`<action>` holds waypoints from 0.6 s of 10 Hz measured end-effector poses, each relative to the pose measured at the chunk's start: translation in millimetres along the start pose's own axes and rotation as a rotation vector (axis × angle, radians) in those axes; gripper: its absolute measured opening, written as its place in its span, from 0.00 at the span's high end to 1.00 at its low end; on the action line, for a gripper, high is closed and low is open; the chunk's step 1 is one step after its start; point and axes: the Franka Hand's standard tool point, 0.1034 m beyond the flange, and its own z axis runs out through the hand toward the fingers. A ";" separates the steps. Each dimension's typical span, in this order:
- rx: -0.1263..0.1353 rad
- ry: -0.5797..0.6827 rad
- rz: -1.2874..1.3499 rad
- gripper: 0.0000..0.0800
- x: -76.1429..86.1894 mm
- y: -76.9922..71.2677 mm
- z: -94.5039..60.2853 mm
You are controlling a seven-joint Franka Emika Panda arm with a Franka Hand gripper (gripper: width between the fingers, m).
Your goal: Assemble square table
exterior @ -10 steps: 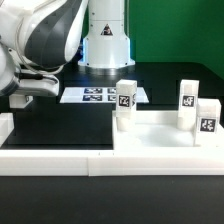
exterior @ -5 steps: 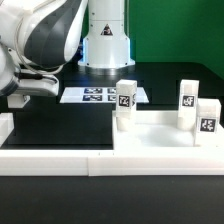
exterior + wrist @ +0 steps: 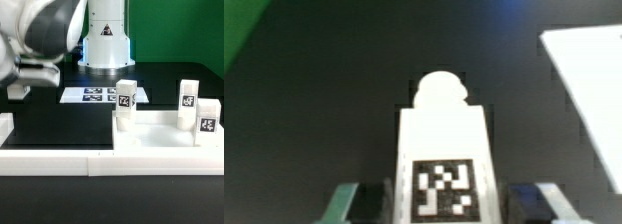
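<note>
The white square table top [image 3: 160,140] lies at the exterior view's right, with three white tagged legs standing in it: one [image 3: 125,102] at its far-left corner and two [image 3: 187,100] [image 3: 207,118] on the right. In the wrist view a fourth white leg [image 3: 445,130] with a black-and-white tag runs between my gripper [image 3: 446,206]. Its rounded end points away from the camera. One finger [image 3: 349,203] shows on each side of the leg, which the gripper holds. In the exterior view the gripper [image 3: 14,90] is blurred at the left edge and the held leg shows just below it.
The marker board [image 3: 95,95] lies at the back, in front of the robot's white base [image 3: 105,40]. A long white border rail [image 3: 50,155] runs along the front and left. A white surface [image 3: 589,80] shows at the edge of the wrist view.
The arm was still between the two earlier frames. Now the hand at the left edge has risen and is blurred by motion. The table top and its three legs have not moved.
</note>
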 end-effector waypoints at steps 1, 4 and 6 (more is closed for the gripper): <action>0.008 0.031 -0.001 0.64 -7.7 -2.4 -14.3; 0.015 0.145 -0.002 0.64 -12.7 -2.7 -26.9; 0.000 0.285 0.002 0.64 -8.6 -6.2 -36.6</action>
